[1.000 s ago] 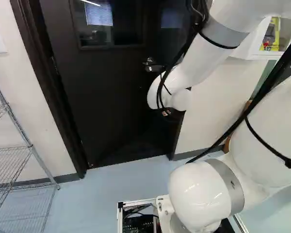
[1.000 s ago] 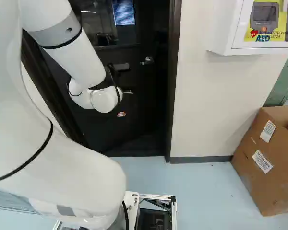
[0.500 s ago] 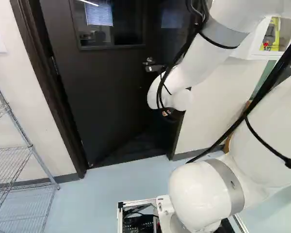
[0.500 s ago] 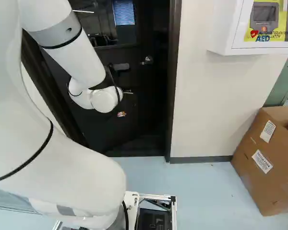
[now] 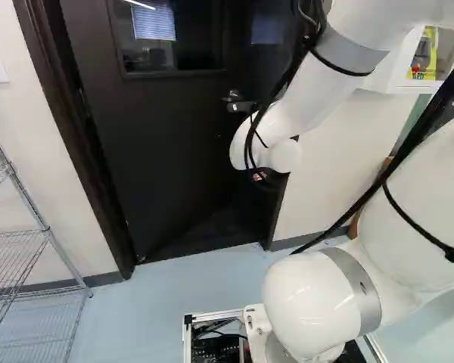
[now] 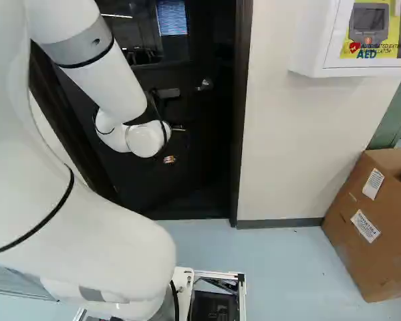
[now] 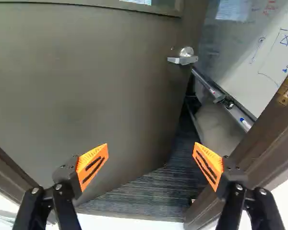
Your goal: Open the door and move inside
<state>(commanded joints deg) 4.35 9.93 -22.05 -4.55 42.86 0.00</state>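
Observation:
The dark door (image 5: 159,151) stands partly open, swung away from me, with a gap on its handle side. Its lever handle (image 7: 183,58) lies ahead of my gripper, untouched. In the right base view an orange bit of my gripper (image 6: 169,160) shows just below the white wrist, in front of the door; the rest is mostly hidden. Seen from the wrist, my gripper (image 7: 150,153) is open with nothing between its fingers. Past the opening, dark striped flooring (image 7: 149,191) shows.
The door frame's post (image 7: 259,143) with a strike plate stands beside the gripper. Beyond the gap is a whiteboard (image 7: 259,52). A wire shelf (image 5: 30,234) stands left of the doorway; a white wall cabinet (image 6: 314,40) and cardboard box (image 6: 367,221) are to its right.
The base has moved very slightly, with the wall, shelf and cabinet shifting a little in the base views. The arm holds its pose over its lowest joint.

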